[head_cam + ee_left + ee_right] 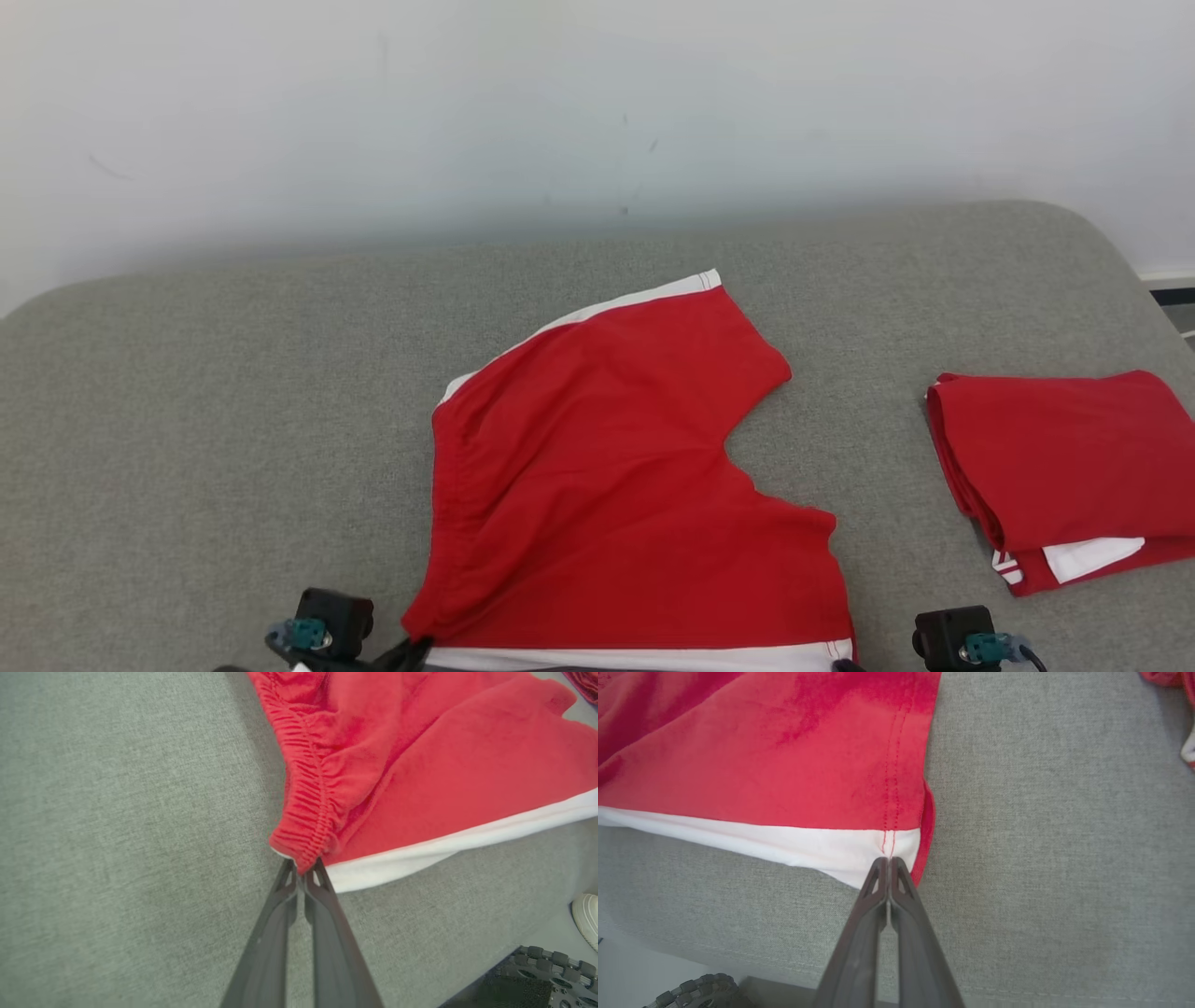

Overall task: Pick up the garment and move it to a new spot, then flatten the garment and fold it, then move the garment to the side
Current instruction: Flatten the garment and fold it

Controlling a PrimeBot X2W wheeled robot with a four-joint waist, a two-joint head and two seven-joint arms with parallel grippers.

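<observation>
The garment (616,485) is a pair of red shorts with white side stripes, spread flat on the grey cushion, one leg pointing to the far right. My left gripper (302,869) is shut on the near end of the gathered red waistband (306,826), at the garment's near left corner (415,644). My right gripper (888,861) is shut on the white stripe (840,851) by the red leg hem, at the garment's near right corner (845,653).
A second red garment (1064,476) lies folded on the cushion (187,420) at the right. A pale wall rises behind. Beyond the cushion's near edge a white shoe (586,917) and a dark toothed wheel (546,970) show on the floor.
</observation>
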